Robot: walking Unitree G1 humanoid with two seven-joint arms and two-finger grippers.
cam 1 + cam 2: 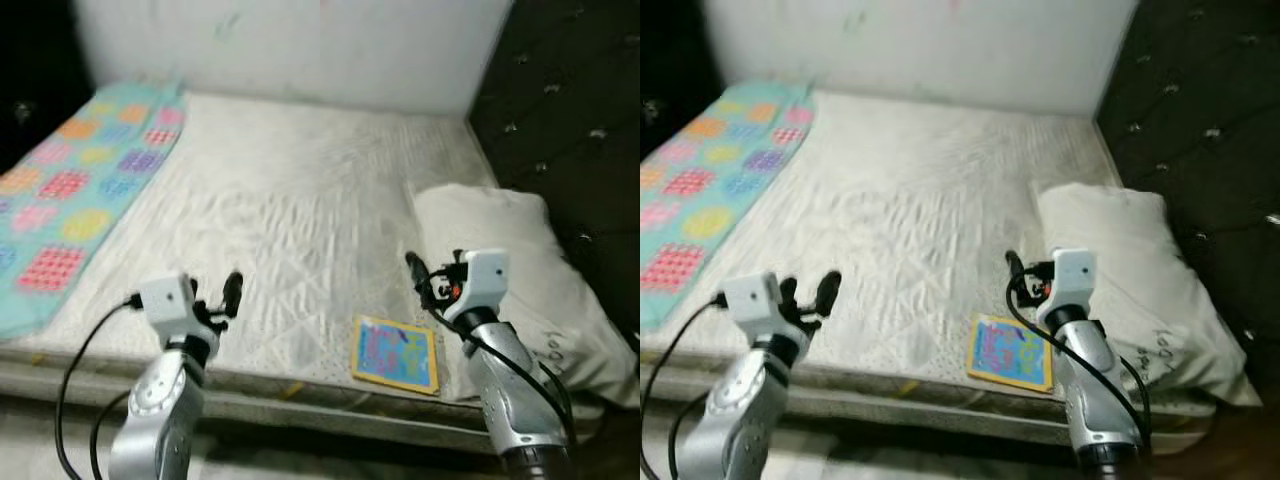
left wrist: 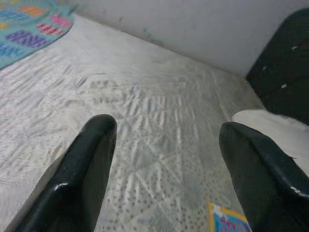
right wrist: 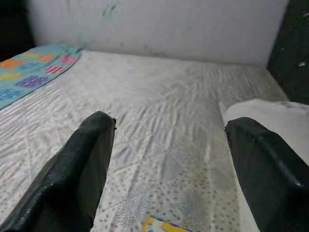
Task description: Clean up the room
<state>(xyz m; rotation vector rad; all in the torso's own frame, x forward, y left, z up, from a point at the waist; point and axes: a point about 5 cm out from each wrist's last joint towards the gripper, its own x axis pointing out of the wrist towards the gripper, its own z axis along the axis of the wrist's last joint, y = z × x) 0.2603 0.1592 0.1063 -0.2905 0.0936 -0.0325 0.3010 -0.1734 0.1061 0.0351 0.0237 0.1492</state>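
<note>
You've got dim, flat indoor light; the mattress (image 1: 300,220) is brightest, far-left corner and right headboard (image 1: 570,110) go near black. Head views soft, slightly blurred; wrist views grainy, fingers defocused.

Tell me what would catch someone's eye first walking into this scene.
Probably the small colourful book near the mattress's front edge, just left of the right gripper. Next, the bright patterned blanket along the mattress's left side and the white pillow on the right against the dark headboard. Both grippers, left gripper included, hover open above the mattress.
</note>
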